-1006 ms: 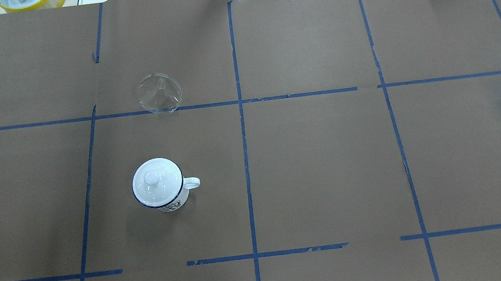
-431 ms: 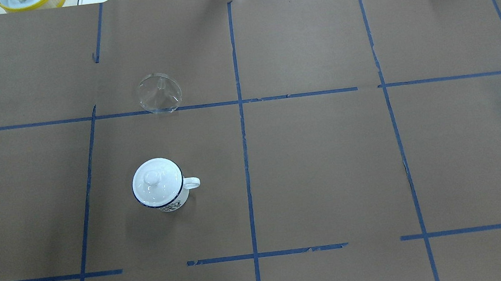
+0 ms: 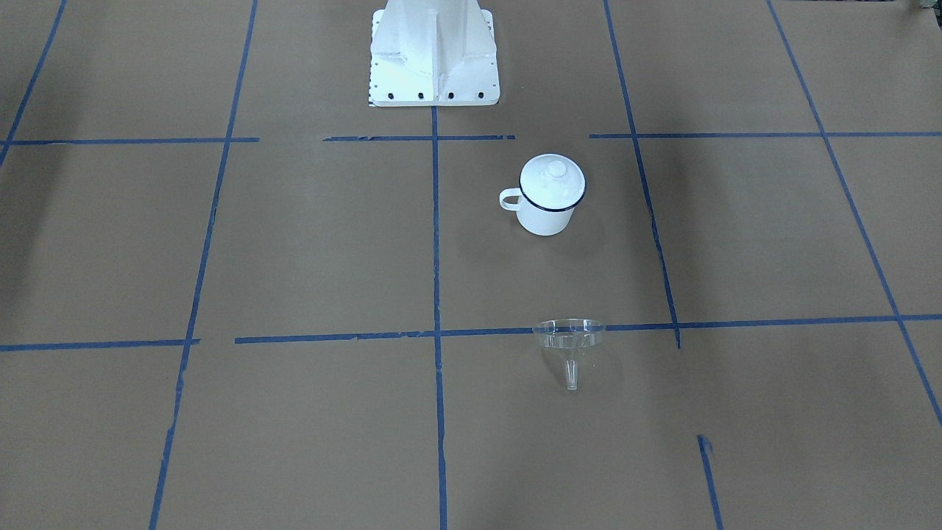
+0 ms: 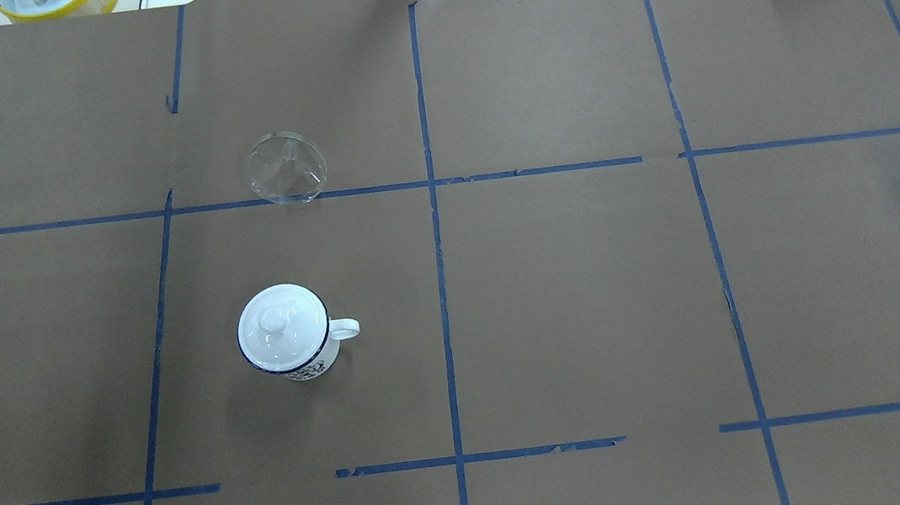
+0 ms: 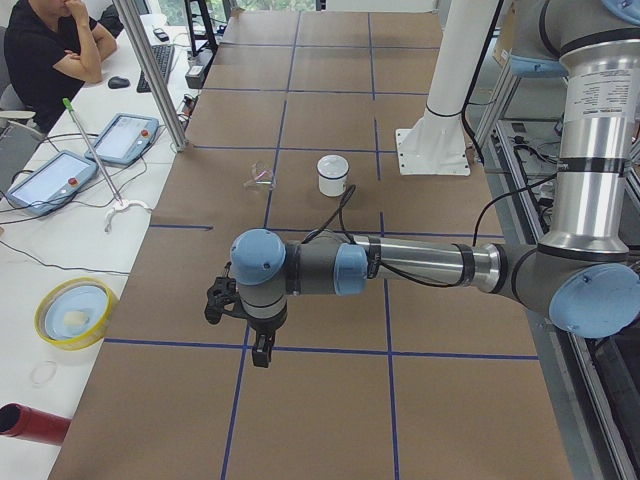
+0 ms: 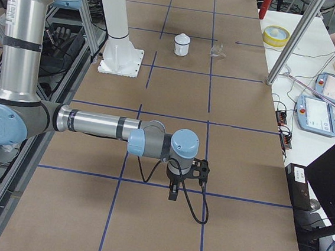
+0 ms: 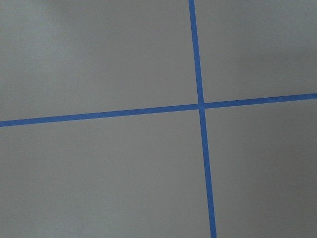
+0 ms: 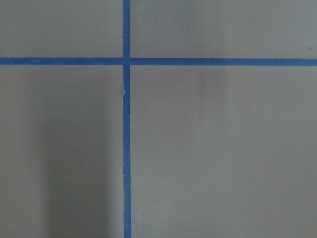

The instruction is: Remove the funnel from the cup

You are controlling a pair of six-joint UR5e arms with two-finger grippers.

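The clear funnel [image 4: 286, 168] lies on the brown paper, apart from the cup, with its spout pointing away from the robot; it also shows in the front view [image 3: 568, 338]. The cup [image 4: 315, 368] is a white mug with a dark blue rim and stands upright nearer the robot [image 3: 544, 217]. A white domed lid [image 4: 280, 324] with a knob sits on it. My left gripper [image 5: 262, 352] and right gripper [image 6: 173, 192] show only in the side views, far from both things. I cannot tell whether they are open or shut.
The table [image 4: 590, 287] is covered in brown paper with a blue tape grid. The robot's white base [image 3: 433, 59] stands at the near edge. A yellow bowl [image 4: 57, 1] sits past the far edge. An operator [image 5: 50, 50] sits past the far edge.
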